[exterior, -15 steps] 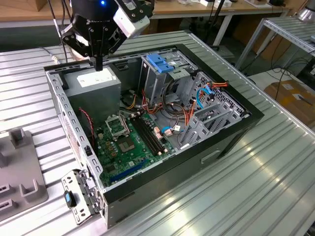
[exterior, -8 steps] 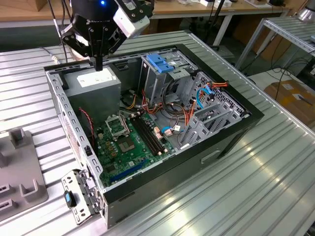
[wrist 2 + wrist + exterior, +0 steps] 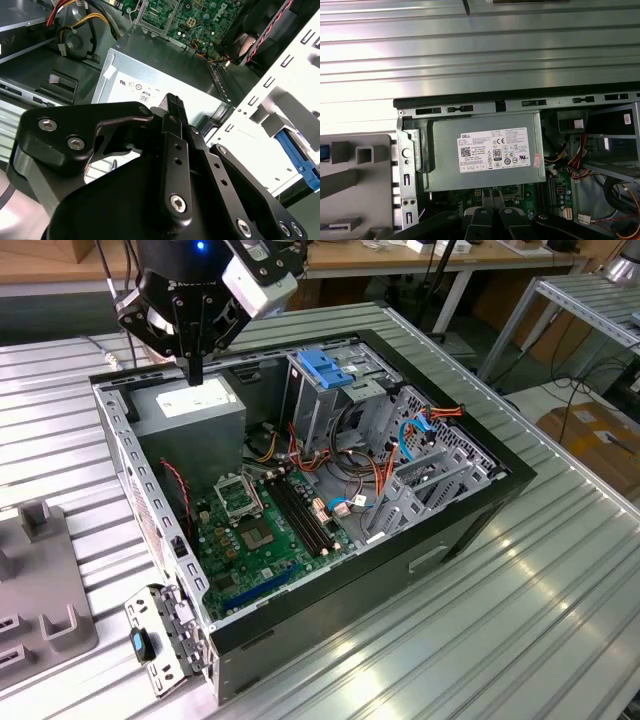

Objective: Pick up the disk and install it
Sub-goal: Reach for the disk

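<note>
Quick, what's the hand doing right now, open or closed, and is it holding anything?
Hand: closed, holding nothing, poised above the grey power supply box.

White printed label (image 3: 495, 150) on the grey power-supply box (image 3: 445, 175) in the first wrist view, rows of fine print and round marks, small pinkish sticker (image 3: 537, 160) at the label's corner, same label at upper left of the exterior view.
</note>
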`<state>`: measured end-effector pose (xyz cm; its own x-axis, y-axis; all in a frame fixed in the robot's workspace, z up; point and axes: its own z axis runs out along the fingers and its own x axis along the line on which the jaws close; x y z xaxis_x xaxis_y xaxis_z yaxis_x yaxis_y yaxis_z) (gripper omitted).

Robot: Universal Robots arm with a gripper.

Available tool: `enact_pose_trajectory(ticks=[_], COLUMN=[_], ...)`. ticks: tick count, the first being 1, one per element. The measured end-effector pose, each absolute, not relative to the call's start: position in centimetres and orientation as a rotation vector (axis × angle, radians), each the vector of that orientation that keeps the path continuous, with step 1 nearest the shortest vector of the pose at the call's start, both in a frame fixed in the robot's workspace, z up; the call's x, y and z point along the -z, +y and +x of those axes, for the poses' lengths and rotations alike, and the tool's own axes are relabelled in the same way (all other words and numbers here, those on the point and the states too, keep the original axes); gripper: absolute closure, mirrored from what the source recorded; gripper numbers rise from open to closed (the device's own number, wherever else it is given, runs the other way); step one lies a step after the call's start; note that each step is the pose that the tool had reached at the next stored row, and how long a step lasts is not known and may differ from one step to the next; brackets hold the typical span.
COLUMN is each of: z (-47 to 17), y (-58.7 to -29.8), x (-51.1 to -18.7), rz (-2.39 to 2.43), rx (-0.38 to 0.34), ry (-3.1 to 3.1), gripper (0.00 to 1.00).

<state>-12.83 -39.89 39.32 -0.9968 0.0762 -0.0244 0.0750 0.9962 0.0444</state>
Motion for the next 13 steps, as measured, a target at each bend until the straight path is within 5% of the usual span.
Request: enact_pose_trajectory(ticks=[13], z=[-12.9], y=[-39.89], x=[-39.32], rz=[0.118], rx=[-0.068], ry=[3.112], gripper=[0.89])
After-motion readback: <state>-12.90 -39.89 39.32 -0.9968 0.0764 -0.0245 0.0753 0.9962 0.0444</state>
